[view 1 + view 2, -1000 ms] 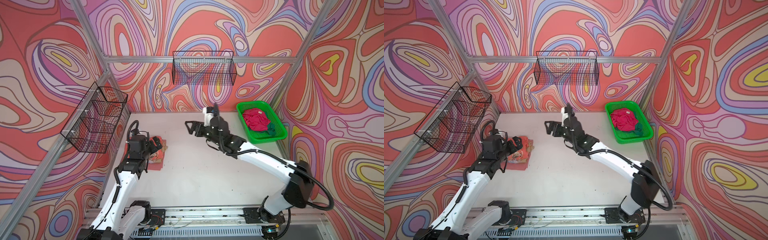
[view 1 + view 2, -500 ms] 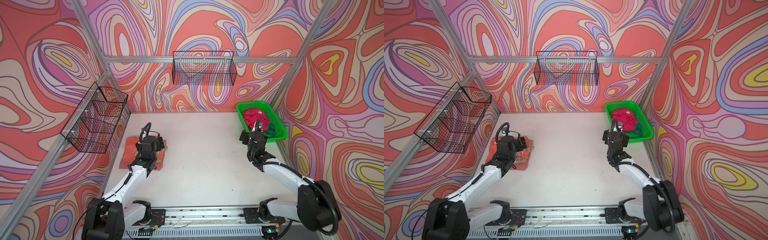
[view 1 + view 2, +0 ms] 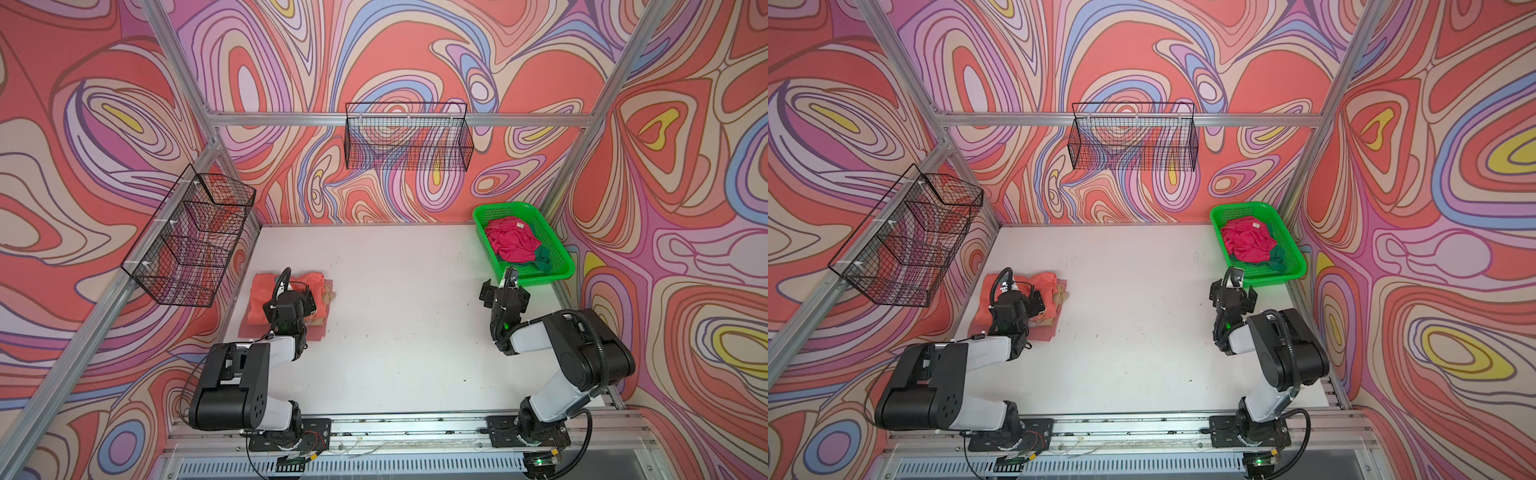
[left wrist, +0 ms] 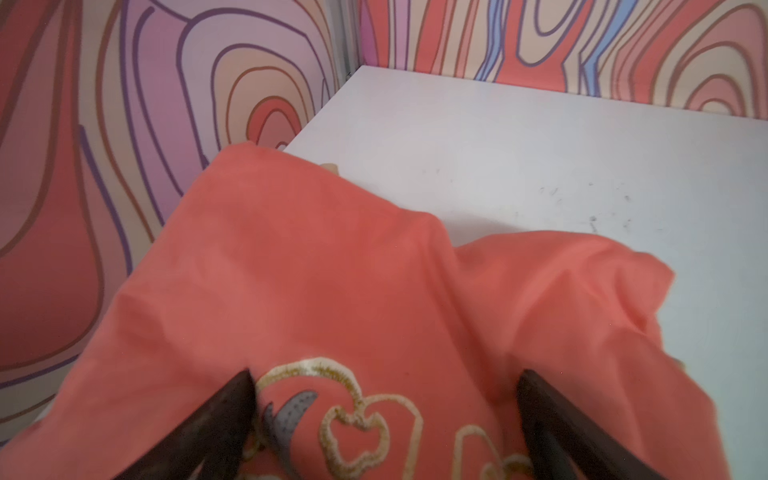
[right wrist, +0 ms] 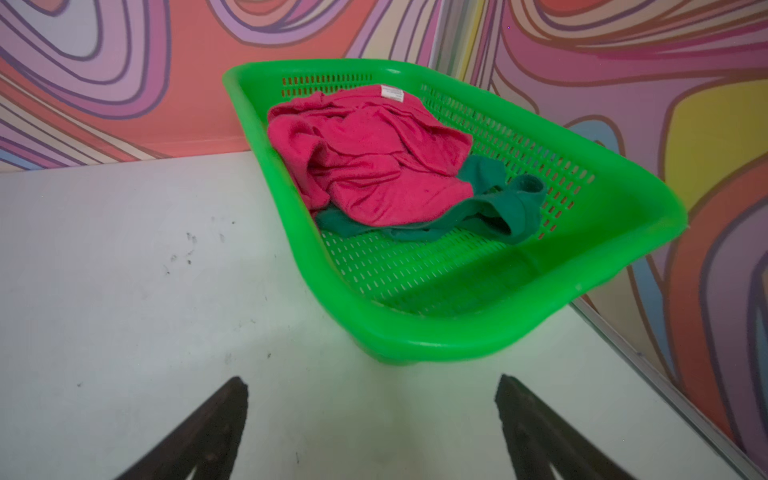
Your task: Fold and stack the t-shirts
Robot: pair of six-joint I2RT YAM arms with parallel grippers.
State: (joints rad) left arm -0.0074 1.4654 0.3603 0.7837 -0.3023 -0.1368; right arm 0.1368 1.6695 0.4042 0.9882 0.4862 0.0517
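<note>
T-shirts are stacked at the left edge of the table in both top views, partly hidden by left arm; magenta t-shirt and green t-shirt are heaped in green basket. Left wrist: left gripper is spread wide, empty, over coral t-shirt. Right wrist: right gripper likewise, short of basket.

Robotics lab test cell, swirl-printed wall panels enclosing a white tabletop, aluminium framing running along the corners, a left arm and a right arm sitting on a metal rail at the front, black wire baskets hanging off the frame.
</note>
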